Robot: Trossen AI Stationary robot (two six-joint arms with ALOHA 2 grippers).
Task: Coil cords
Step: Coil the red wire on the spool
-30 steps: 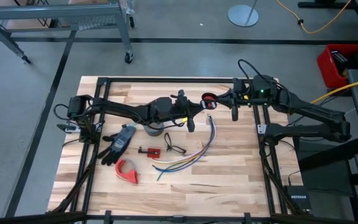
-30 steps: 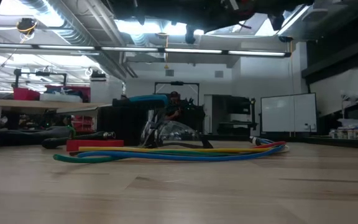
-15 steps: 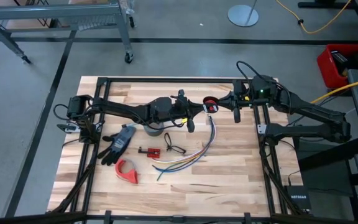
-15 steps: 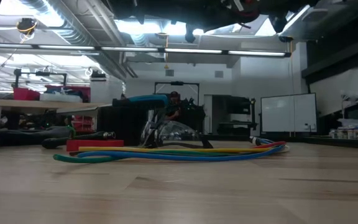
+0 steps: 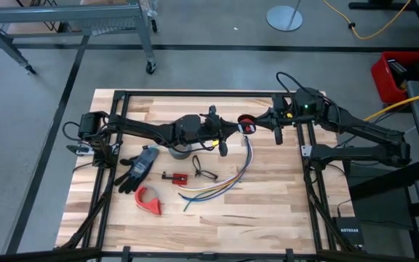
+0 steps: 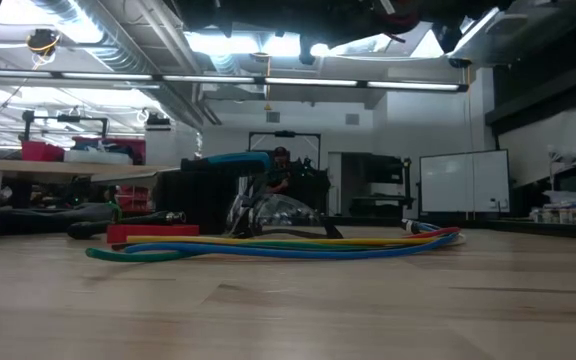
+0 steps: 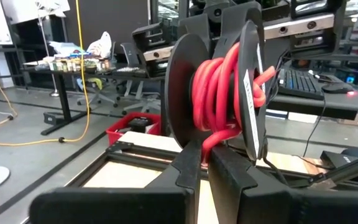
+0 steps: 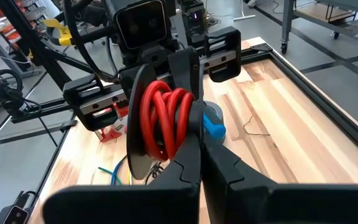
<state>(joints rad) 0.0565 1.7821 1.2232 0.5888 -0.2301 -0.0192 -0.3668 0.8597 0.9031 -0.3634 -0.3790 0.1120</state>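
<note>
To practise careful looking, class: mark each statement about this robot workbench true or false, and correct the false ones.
1. The coil of red wire is up in the air above the wooden table. True.
2. The bundle of multicoloured wires is lifted off the table. False: it lies flat on the table.
3. The right claw is wide open. False: it is shut on the coil of red wire.
4. A dark glove lies on the table. True.
</note>
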